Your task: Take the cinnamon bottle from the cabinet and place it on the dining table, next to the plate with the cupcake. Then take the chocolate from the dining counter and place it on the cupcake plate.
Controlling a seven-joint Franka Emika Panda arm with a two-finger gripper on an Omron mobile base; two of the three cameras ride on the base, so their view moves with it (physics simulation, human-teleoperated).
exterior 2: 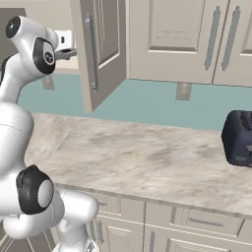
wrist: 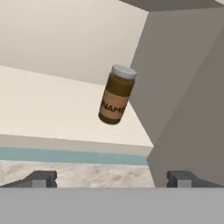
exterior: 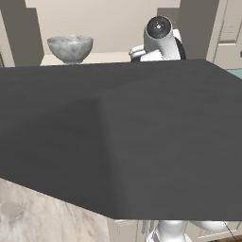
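The cinnamon bottle [wrist: 115, 95], a brown jar with a pale lid and a tan label, stands on the beige shelf [wrist: 48, 109] of the cabinet, close to its grey right side wall [wrist: 175, 87]. It looks tilted because the hand view is rolled. My gripper [wrist: 112, 178] is open, its fingertips [wrist: 43, 178] set wide apart, with nothing between them. It hangs some way short of the bottle, outside the shelf's front edge. In the right base view the gripper [exterior 2: 68, 52] reaches toward the cabinet beside its open door [exterior 2: 98, 49].
A pale marbled bowl [exterior: 70, 47] sits on the shelf further left. A broad dark grey panel [exterior: 123, 137] blocks most of the left base view. Below lie the marble wall counter [exterior 2: 138, 157] with drawers, a dark toaster [exterior 2: 238, 138] at its right, and closed cabinet doors [exterior 2: 172, 39] above.
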